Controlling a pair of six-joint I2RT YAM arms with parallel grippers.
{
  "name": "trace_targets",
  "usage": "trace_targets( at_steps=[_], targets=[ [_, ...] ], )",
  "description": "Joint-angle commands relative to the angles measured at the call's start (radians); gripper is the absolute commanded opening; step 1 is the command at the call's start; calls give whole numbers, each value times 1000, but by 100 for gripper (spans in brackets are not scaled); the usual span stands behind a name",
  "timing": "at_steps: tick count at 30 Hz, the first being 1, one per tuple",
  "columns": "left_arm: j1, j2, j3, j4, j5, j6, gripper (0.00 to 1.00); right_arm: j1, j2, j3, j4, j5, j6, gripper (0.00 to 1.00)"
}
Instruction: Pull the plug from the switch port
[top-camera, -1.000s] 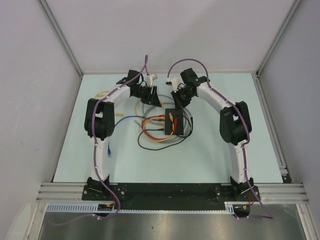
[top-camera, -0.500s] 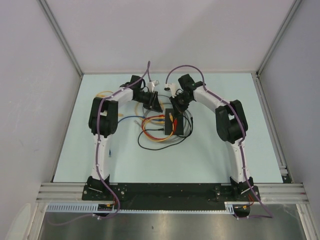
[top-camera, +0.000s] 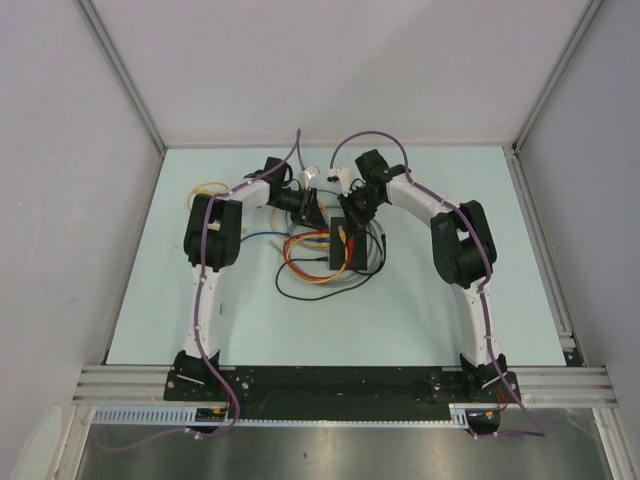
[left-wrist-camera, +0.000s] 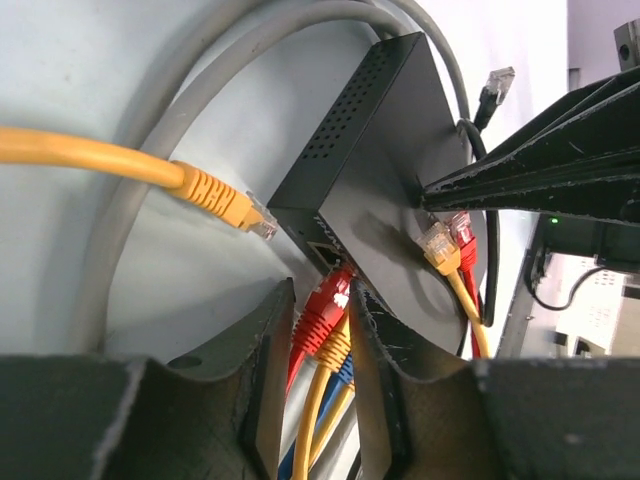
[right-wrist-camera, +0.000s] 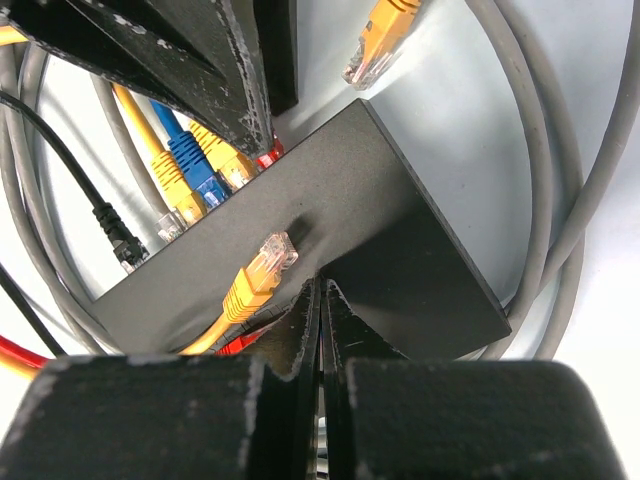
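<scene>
Closely, left fingers (left-wrist-camera: 268, 385) flank red plug (left-wrist-camera: 325, 305) — right fingers (right-wrist-camera: 292, 345) touch switch (right-wrist-camera: 380, 200).

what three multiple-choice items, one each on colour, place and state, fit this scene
1. Colour of the plug in the switch port between the left fingers: A blue B red C black
2. On the switch, the right fingers touch: A its top B its port edge C nothing
3. The right fingers are: A wide apart B shut C clamped on a plug
B, the plug between them is red; A, the tips press its top face; B, no gap shows.
</scene>
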Motion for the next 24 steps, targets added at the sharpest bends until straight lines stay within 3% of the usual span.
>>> trace_targets(
  at_steps=[1, 12, 18, 24],
  targets=[
    [-4, 30, 43, 19, 74, -22, 34, 11, 51, -66, -83, 89, -33, 0],
    [-4, 50, 55, 15, 108, -23, 31, 18, 48, -73, -85, 107, -36, 0],
    [-4, 56, 52, 17, 137, -20, 35, 20, 47, -76, -83, 109, -37, 0],
    [-5, 64, 51, 17, 171, -14, 30, 21, 47, -81, -80, 112, -36, 0]
  ],
)
